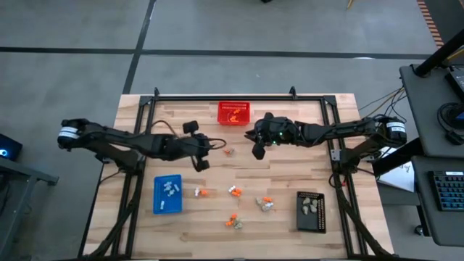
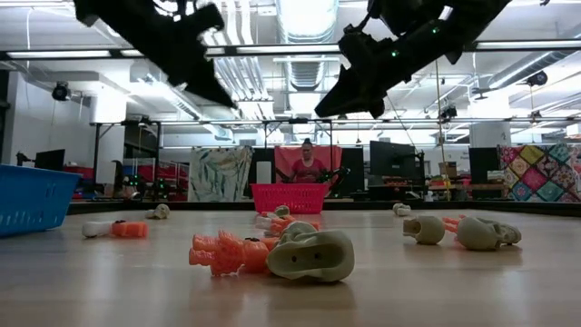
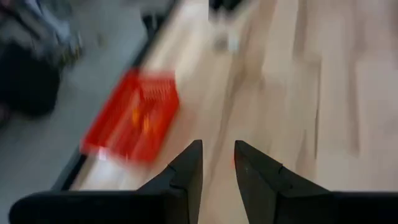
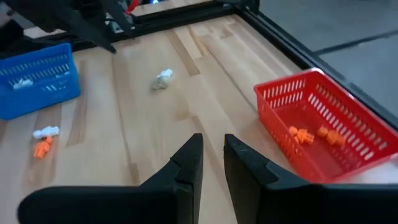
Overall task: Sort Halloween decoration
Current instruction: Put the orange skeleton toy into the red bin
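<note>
Both arms hang above the bench with nothing in hand, so the moment reads as a gap between one drop and the next pick. The left gripper (image 1: 205, 153) sits over the bare middle of the bench, its fingers (image 3: 189, 167) a narrow slit apart and empty. The right gripper (image 1: 258, 144) hovers just beside the red basket (image 1: 234, 113), its fingers (image 4: 188, 163) likewise nearly together and holding nothing.

Some trinkets are already sorted: orange pieces (image 4: 302, 135) lie in the red basket, white ones (image 1: 172, 188) in the blue tray (image 1: 167, 194), beige ones (image 1: 310, 206) in the black tray (image 1: 310, 211). The unsorted Halloween decoration (image 1: 233, 192) lies scattered on the front half of the bench between the two trays, with one stray piece (image 1: 228, 151) between the grippers.

The next move probably calls for widening the fingers, then descending over a single trinket; several lie in touching pairs of orange and pale, so a clean pick needs care. The middle of the bench offers open room, while the frame rails along the bench edges and the basket walls limit low sweeps.
</note>
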{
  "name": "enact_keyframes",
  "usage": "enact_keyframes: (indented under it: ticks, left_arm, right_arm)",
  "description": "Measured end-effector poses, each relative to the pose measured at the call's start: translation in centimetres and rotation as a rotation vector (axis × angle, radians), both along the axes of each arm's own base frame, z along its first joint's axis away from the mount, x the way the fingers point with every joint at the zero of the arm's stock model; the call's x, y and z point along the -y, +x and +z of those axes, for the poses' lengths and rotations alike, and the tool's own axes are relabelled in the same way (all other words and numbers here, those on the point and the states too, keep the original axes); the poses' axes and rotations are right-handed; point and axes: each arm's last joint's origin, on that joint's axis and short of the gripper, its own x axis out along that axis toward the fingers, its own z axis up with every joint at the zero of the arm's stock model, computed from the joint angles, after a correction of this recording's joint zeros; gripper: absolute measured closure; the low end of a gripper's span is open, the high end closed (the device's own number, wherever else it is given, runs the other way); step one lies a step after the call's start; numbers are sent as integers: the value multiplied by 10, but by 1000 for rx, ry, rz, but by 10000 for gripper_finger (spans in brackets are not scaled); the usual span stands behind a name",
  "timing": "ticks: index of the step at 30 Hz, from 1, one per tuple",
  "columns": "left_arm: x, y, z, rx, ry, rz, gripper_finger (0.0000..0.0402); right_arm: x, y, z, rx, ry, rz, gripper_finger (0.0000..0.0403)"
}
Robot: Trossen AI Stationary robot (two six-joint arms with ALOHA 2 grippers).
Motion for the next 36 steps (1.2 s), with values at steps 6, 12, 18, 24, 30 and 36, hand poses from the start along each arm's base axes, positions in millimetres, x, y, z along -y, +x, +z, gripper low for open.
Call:
enact_keyframes:
  ticks: [6, 12, 18, 24, 30, 36]
  left_arm:
    - [-1, -4, 14, 236, 114, -64, 326]
    - [-4, -3, 28, 305, 154, -95, 326]
    - [-13, -3, 27, 333, 56, -170, 326]
    - [-27, -4, 26, 377, -53, -76, 326]
    - [-32, -3, 24, 385, -92, -34, 326]
    - [-32, -3, 23, 386, -110, -25, 326]
  right_arm:
    - [0, 1, 3, 3, -32, 15, 349]
    - [1, 7, -2, 3, -100, 49, 349]
    - [3, 17, -17, -9, -95, 38, 349]
    - [5, 27, -32, -42, -42, 10, 349]
    - [6, 36, -53, -123, -81, 51, 348]
    - [8, 44, -66, -172, -115, 77, 334]
